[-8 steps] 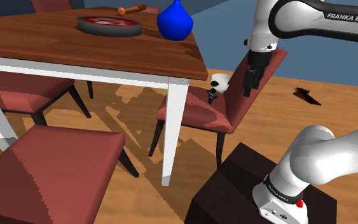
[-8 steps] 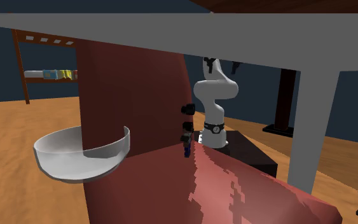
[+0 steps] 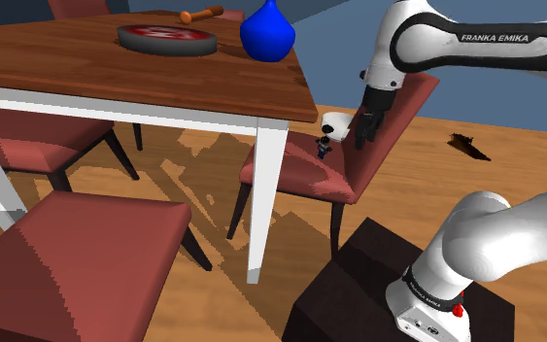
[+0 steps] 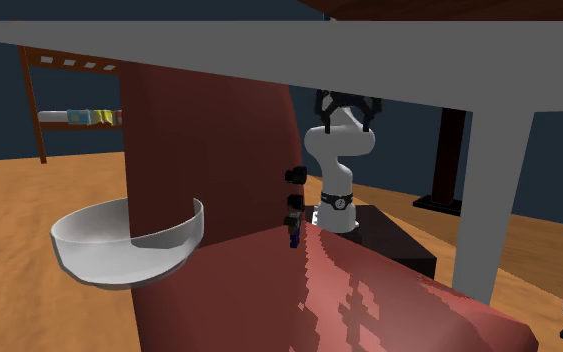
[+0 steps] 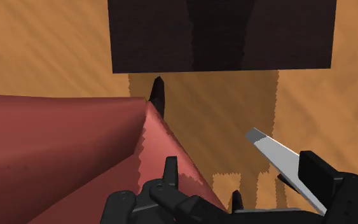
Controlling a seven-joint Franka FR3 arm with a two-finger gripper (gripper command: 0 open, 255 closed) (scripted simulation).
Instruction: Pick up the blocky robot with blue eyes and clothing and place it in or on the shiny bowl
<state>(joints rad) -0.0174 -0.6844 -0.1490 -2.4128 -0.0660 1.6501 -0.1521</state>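
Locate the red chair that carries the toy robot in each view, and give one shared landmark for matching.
Shoulder view: red chair sits right of centre, beside the white table leg.
Second exterior view: its seat spreads across the foreground, lower right.
Wrist view: its seat corner lies near the fingers, with floor beyond.
Shared landmark: the dark stand.

The chair [image 3: 295,175] is dark red, the bowl [image 4: 119,262] pale grey, the vase [image 3: 266,34] deep blue.

franka emika, on white arm [image 3: 475,39] (upper link)
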